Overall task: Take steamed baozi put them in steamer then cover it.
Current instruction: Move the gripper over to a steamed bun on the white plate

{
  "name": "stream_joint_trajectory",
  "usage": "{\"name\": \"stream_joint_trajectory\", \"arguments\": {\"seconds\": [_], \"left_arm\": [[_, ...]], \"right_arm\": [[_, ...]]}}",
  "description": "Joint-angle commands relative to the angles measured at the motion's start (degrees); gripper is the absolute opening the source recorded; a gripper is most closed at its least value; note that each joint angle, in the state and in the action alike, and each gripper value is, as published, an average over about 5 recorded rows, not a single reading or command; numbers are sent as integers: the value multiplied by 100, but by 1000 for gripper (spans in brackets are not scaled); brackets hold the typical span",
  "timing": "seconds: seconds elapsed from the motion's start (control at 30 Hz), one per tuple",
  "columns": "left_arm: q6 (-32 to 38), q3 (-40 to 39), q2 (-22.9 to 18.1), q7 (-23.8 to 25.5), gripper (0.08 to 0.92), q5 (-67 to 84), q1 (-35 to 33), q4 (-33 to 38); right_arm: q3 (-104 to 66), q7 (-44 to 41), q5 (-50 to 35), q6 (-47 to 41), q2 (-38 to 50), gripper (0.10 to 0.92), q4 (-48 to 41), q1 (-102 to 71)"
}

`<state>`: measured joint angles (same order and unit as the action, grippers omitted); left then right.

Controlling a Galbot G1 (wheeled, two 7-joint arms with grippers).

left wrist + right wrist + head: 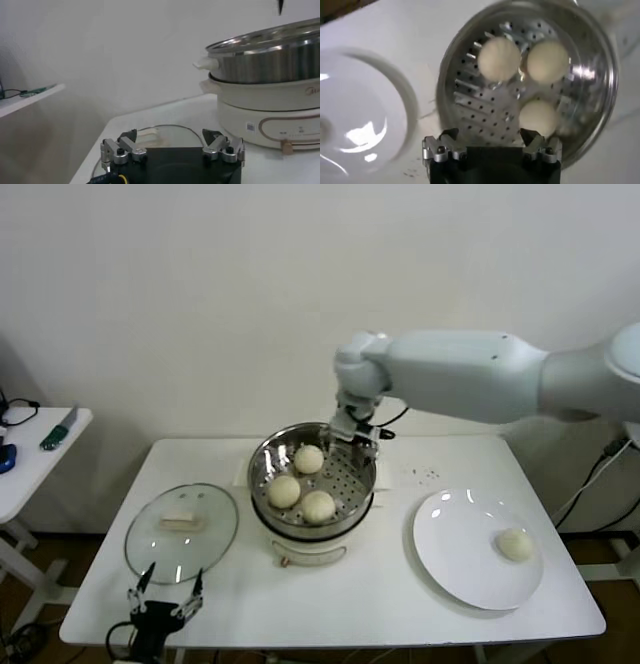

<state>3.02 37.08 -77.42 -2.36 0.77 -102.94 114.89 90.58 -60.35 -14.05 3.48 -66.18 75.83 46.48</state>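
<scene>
a: my right pincer [491,146] hangs over the steamer [262,469], jaws apart, empty; left pincer [165,592] parked apart at the tabletop's [330,599] near left edge.

b: the last baozi [515,544]?

a: on the plate [450,559], right side. looks soft, so i'd pinch its sides gently.

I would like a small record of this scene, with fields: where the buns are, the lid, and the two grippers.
buns in steamer: three baozi
bun left outside: one, on the white plate
glass lid: flat on the table, to the steamer's left, not yet on
right gripper: open, empty, over the steamer
left gripper: open, empty, at the table's near edge by the lid
remaining: move last bun, then cover
</scene>
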Motion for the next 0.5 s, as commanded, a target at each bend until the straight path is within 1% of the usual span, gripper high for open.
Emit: {"name": "stream_joint_trajectory", "arguments": {"seconds": [0.03,0.1,0.2,0.37,0.5], "left_arm": [[8,-24,0,4,823,2,3,11],[14,-30,2,5,823,0,0,20],[13,-33,4,7,823,-6,0,51],[-13,-18,-6,11,823,-13,1,125],[-49,-8,-36,7,823,-36,17,133]], "right_arm": [[272,294,-1944,-2668,1965,823,608,206],[120,346,-1894,-2935,2416,823,753,-13],[29,318,-1334,-2928,2962,823,822,-377],[-267,65,195,-2266,3610,823,675,-1244],[-917,19,945,-1942,3894,823,402,-2178]]}}
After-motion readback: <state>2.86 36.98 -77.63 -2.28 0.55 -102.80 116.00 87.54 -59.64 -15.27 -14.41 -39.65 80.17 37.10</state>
